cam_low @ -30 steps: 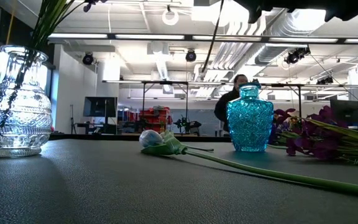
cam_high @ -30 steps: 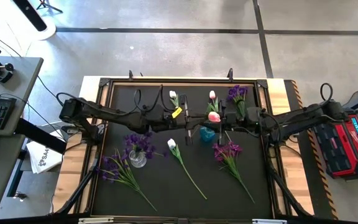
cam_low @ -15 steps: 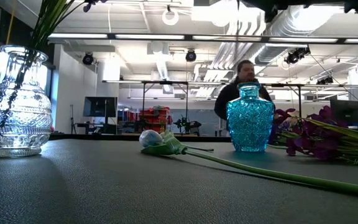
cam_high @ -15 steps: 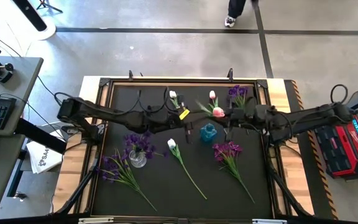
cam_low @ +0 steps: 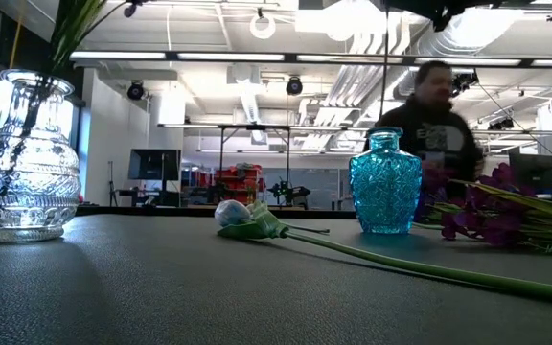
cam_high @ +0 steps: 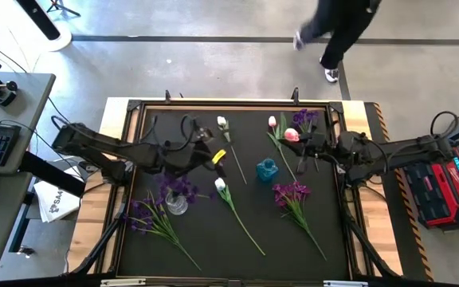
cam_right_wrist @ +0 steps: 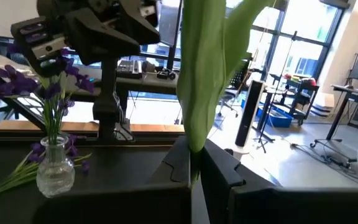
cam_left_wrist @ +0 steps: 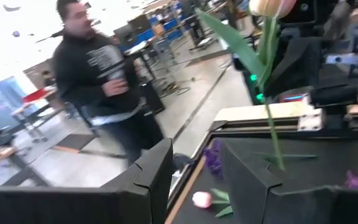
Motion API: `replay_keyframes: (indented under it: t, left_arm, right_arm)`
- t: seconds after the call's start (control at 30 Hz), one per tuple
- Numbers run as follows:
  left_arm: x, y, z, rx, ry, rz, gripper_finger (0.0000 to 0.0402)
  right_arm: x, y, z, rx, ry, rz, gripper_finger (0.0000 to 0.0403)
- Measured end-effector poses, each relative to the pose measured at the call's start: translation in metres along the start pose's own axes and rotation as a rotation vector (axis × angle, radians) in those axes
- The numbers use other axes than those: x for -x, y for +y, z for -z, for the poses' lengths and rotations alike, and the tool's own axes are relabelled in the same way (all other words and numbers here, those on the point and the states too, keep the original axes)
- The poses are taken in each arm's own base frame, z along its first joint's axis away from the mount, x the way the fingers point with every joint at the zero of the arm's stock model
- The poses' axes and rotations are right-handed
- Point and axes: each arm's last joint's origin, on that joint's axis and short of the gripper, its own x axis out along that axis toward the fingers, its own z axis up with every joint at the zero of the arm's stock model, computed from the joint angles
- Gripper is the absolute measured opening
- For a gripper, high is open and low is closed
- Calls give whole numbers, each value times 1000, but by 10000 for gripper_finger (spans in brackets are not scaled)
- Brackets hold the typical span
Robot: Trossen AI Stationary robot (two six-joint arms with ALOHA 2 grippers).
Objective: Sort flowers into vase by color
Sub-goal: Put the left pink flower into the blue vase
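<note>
Overhead, I see the pink tulip (cam_high: 292, 135) clamped in my right end effector (cam_high: 303, 143), lifted near the desk's (cam_high: 205, 239) far right part, just beyond the blue vase (cam_high: 267, 170). My left end effector (cam_high: 223, 155) sits mid-desk with its fingers parted around nothing. One purple sprig stands in the clear vase (cam_high: 177, 204); other flowers lie scattered. A person (cam_high: 337, 28) walks past behind. No writing is legible to me.

Grey concrete floor (cam_high: 213, 68) w/ dark seams – person (cam_high: 337, 28) walking past, keyboard desk (cam_high: 10, 119) beside table.
</note>
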Motion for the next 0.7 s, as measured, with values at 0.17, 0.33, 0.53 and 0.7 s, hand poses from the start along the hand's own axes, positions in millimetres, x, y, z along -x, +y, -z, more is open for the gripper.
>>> replay_keyframes:
  t: [0.17, 0.33, 0.53, 0.7]
  left_arm:
    - [29, 1, -8, -26, 27, -71, 122]
    - [55, 3, -15, -31, 41, -145, 122]
    - [75, 8, -21, -17, 54, -224, 122]
    - [90, 18, -26, 13, 57, -263, 122]
  right_arm:
    - [6, -2, 0, -26, 18, -18, 0]
    - [4, 1, 2, -40, 21, -85, 0]
    - [-10, 10, 15, -7, 99, -113, 0]
    - [-23, 17, 27, 16, 159, -120, 0]
